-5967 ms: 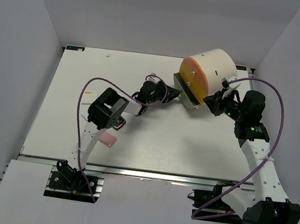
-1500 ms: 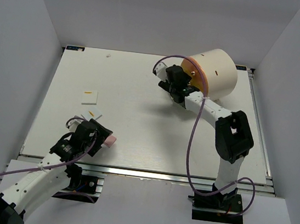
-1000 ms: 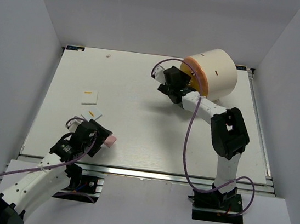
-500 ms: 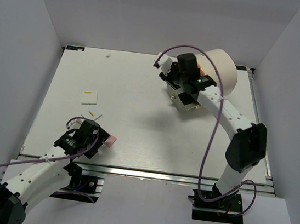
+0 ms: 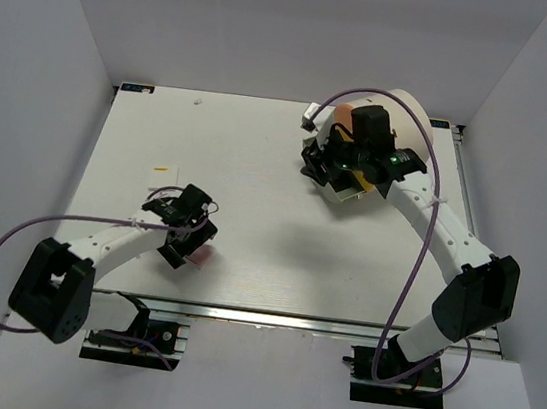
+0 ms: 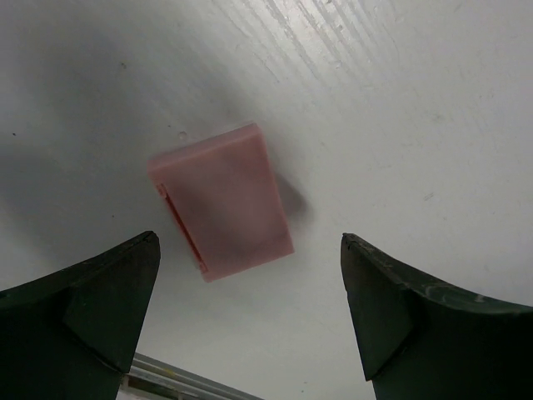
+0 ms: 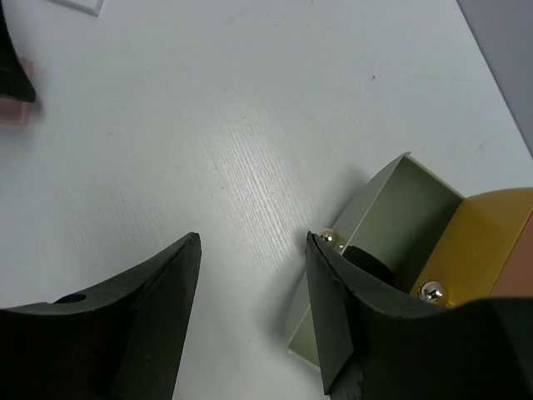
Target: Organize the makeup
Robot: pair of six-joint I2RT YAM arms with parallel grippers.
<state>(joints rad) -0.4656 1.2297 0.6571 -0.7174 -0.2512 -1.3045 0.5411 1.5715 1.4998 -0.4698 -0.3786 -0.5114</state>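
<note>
The left end effector [image 6: 248, 243] is held above the flat pink square [image 6: 223, 200] with its jaws spread wide. The square lies flat on the worktop [image 5: 259, 162] near the front left edge, untouched. The right end effector [image 7: 252, 242] is seen with jaws apart and nothing between them, just beside the open grey drawer [image 7: 408, 208] of the cream cylinder [image 5: 411, 117]. A dark item [image 7: 366, 260] lies in the drawer, partly hidden.

Pink square [image 6: 221, 200] — flat, askew
</note>
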